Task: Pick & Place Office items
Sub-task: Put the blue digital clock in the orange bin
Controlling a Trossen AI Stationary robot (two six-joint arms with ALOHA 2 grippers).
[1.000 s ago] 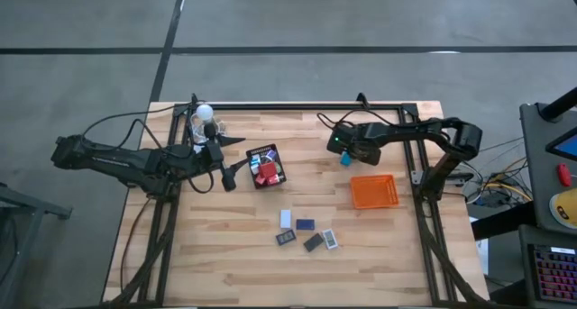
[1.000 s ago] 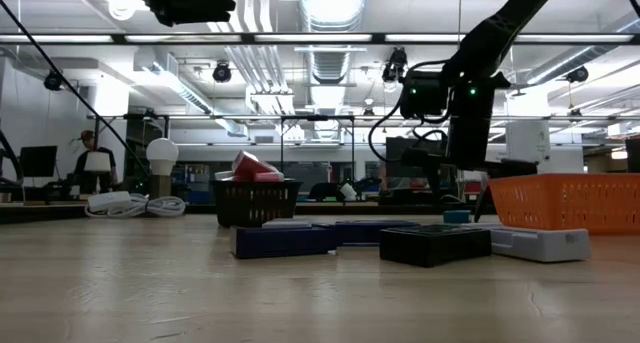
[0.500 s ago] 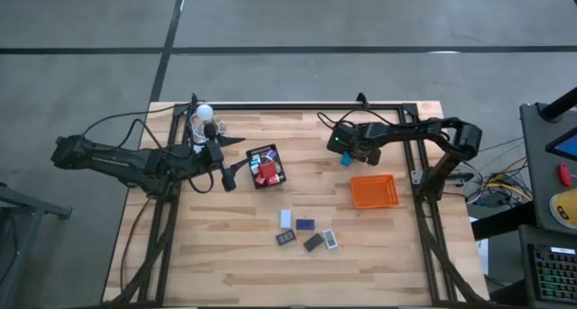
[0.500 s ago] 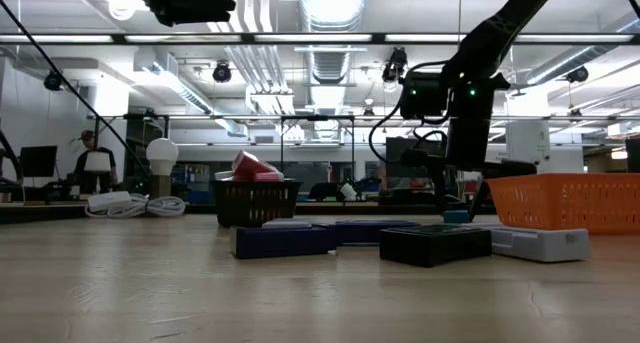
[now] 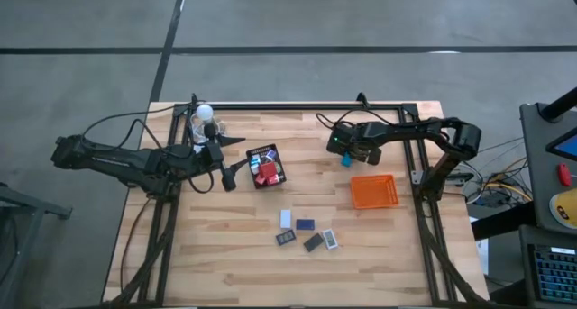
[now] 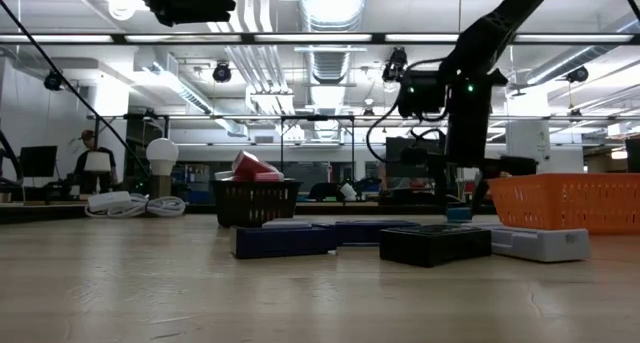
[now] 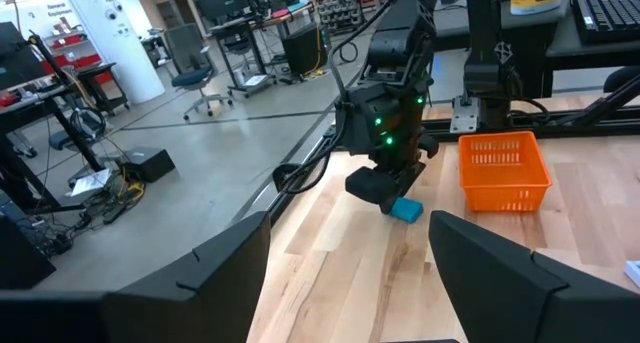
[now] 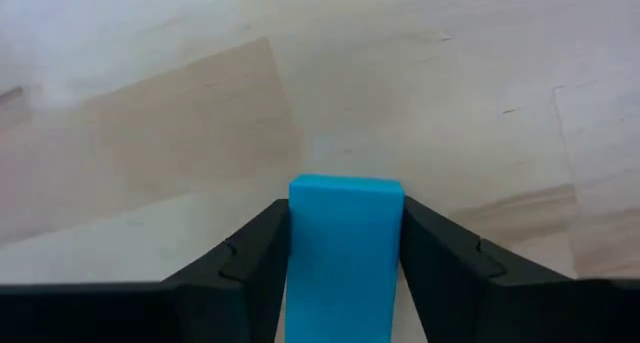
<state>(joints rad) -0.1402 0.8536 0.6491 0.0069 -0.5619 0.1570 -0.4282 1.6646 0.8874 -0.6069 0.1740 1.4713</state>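
I am looking at the right gripper, which is closing its two dark fingers against both long sides of a bright blue block. The block is showing a plain, smooth, rectangular face with no marking on it that I can read. From above, the blue block is sitting at the tip of the right gripper, a little in from the table's far edge and close to the far left corner of the orange tray. In the left wrist view the same block is appearing tilted under that gripper, just over the wood; I cannot tell whether it is touching the table.

The left gripper is hovering just beside the black mesh tray, its fingers standing apart with nothing between them. That tray is holding red, blue and white pieces. Five more flat items, white, blue and dark, are lying loose in a cluster on the table's near half. A white round bulb with cords is resting at the far left corner.

I am finding no legible brand or writing on any piece; the labels on the flat ones are too small to read.
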